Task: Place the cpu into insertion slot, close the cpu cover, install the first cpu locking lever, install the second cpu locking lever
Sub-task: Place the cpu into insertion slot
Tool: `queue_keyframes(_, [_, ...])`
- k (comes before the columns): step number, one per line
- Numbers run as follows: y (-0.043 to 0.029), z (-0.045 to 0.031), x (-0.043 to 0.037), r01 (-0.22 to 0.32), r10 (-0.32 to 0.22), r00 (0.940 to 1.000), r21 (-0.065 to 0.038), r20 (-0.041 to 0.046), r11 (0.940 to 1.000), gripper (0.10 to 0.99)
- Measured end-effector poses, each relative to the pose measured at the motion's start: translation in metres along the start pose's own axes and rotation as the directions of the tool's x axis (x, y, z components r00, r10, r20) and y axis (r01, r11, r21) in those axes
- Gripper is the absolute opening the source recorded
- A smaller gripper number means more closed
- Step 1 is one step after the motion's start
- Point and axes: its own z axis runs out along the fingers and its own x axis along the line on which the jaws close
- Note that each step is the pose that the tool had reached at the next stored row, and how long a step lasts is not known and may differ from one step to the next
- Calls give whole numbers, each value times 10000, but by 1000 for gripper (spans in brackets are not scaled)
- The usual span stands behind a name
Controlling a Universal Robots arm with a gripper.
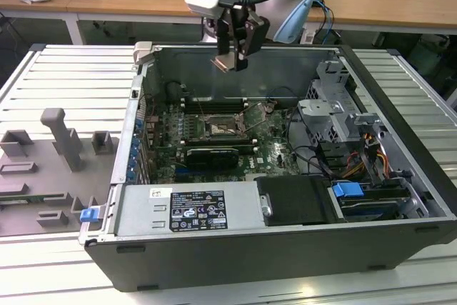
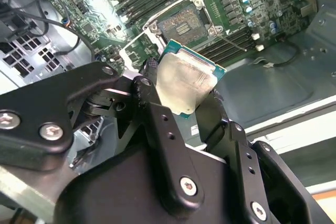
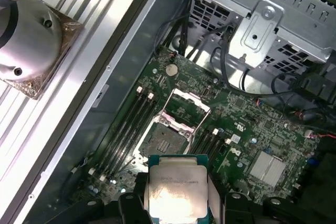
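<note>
My gripper point(image 1: 233, 56) hangs above the back wall of the open computer case, shut on the cpu point(image 1: 226, 63). In both wrist views the cpu point(image 2: 185, 77) point(image 3: 176, 188) is a square silver-topped chip with a green edge, pinched between the black fingers point(image 2: 153, 95). Below it on the green motherboard lies the insertion slot point(image 1: 224, 128) point(image 2: 183, 24) point(image 3: 164, 141), open and with its dark contact field bare. The cpu cover point(image 2: 137, 51) point(image 3: 185, 106) point(image 1: 259, 111) stands swung up beside the slot. The cpu is well above the slot, touching nothing else.
Long black memory slots point(image 3: 126, 124) flank the socket. A black card point(image 1: 212, 155) lies in front of it. A metal drive cage point(image 1: 335, 108) with cables sits at the exterior view's right, a power supply point(image 1: 186, 208) at the front. Grey fixtures point(image 1: 61, 141) stand outside the case.
</note>
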Motion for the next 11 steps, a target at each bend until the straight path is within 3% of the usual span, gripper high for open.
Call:
queue_keyframes(6, [0,4,0,-608,608,9981,-12,52,9982,533])
queue_keyframes(11, [-1,9,0,-1197,1198,9927,-28,103,9928,533])
